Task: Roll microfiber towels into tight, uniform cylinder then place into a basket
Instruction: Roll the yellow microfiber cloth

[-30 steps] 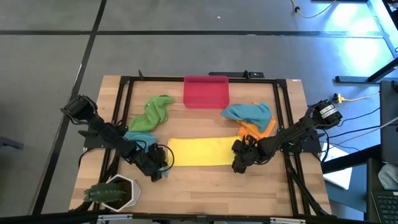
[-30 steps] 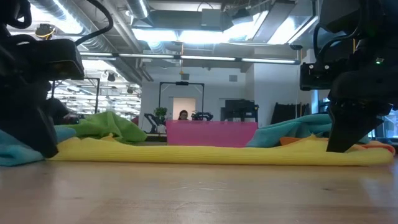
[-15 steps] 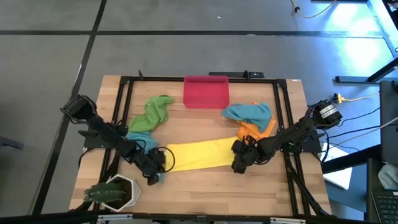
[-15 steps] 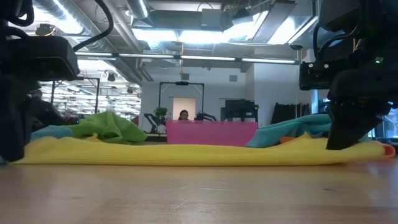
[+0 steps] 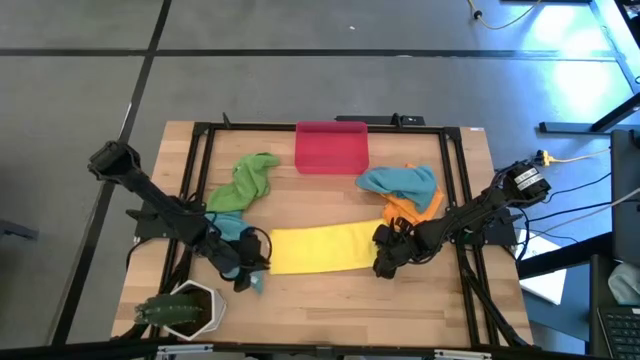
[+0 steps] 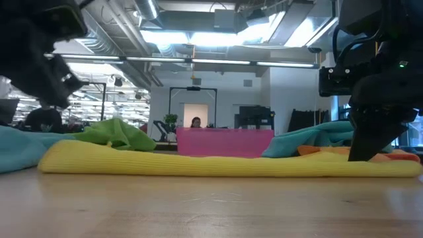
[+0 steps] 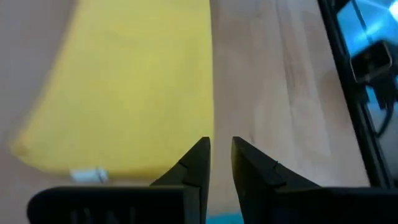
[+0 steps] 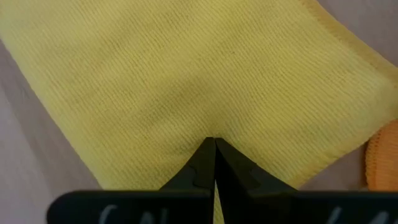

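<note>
On the big wooden worktop (image 5: 330, 290) lie five soft cloths. Largest is the flat yellow microfiber towel (image 5: 322, 246), folded into a long strip near the middle. At 12 o'clock from it stands the small red-pink plastic basket (image 5: 332, 147), with nothing seen in it. A crumpled green towel (image 5: 248, 179) lies at 10 o'clock, a teal-blue towel (image 5: 402, 181) at 2 o'clock with an orange towel (image 5: 412, 208) under its edge, and a second teal-blue towel (image 5: 228, 222) at 9 o'clock.

At 3 o'clock, the right tool (image 8: 214, 163) is pinched shut on the yellow towel's end. At 9 o'clock, the left tool (image 7: 217, 163) hangs just off the other end, its two tips a little apart and holding nothing.

I think the yellow towel is light, floppy and a bit grippy. It may sag or unroll, so pinch it at the short ends, near the corners.
</note>
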Motion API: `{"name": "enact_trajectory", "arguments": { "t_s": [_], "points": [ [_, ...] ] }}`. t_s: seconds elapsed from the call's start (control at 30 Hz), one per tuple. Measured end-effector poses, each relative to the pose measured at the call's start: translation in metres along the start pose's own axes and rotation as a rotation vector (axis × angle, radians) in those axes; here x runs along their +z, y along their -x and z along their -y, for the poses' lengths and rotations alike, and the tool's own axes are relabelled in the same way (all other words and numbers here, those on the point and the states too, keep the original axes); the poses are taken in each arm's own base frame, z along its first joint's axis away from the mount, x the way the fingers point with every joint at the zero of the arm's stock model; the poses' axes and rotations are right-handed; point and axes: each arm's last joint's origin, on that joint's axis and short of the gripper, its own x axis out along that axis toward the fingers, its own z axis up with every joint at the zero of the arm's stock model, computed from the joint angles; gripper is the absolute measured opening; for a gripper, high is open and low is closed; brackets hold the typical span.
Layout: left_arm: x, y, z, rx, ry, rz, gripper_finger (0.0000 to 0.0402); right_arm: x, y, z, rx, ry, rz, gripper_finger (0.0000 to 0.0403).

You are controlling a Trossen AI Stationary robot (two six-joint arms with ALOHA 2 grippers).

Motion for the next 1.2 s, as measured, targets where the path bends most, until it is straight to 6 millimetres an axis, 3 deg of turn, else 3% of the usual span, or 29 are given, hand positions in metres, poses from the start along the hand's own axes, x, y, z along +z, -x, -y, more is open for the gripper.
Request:
{"name": "enact_trajectory", "arguments": {
  "t_s": [0.37,0.57,0.77,1.2],
  "points": [
    [0.01,-0.004,-0.012,0.08,-0.015,0.05,0.0055,0.004,0.02,0.005,0.022,-0.037,0.042,0.0015],
    [0.018,-0.005,-0.013,0.097,-0.041,0.119,0.0051,0.01,0.034,0.006,0.066,-0.062,0.109,0.0046],
    [0.029,-0.007,-0.018,0.105,-0.083,0.181,0.0051,0.013,0.039,-0.011,0.246,-0.03,0.153,0.006],
    [0.022,-0.033,-0.037,0.101,-0.074,0.026,0.0047,-0.016,0.04,-0.034,0.367,0.065,0.029,0.0044]
  ]
}}
